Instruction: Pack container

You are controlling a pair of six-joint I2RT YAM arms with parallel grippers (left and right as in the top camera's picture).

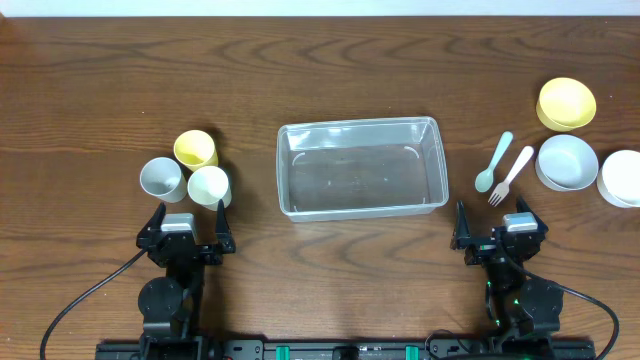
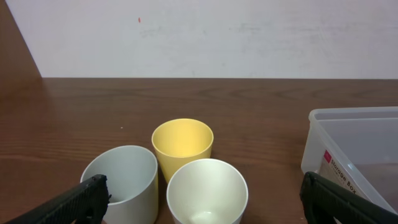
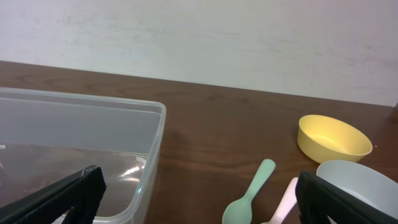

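The clear plastic container (image 1: 360, 167) sits empty at the table's middle; it also shows in the left wrist view (image 2: 354, 146) and the right wrist view (image 3: 81, 137). Three cups stand to its left: yellow (image 1: 195, 149), grey (image 1: 161, 179), cream white (image 1: 209, 185). In the left wrist view they are yellow (image 2: 182, 143), grey (image 2: 121, 180), cream (image 2: 207, 190). A green spoon (image 1: 493, 163) and a pink fork (image 1: 511, 175) lie to its right, with the spoon (image 3: 249, 193) in the right wrist view. My left gripper (image 1: 187, 222) is open just before the cups. My right gripper (image 1: 497, 228) is open, before the utensils.
Bowls stand at the far right: yellow (image 1: 566, 103), grey-white (image 1: 567, 161), white (image 1: 622, 178) at the table's edge. The yellow bowl (image 3: 333, 138) and grey bowl (image 3: 360, 177) show in the right wrist view. A pale wall lies behind the table.
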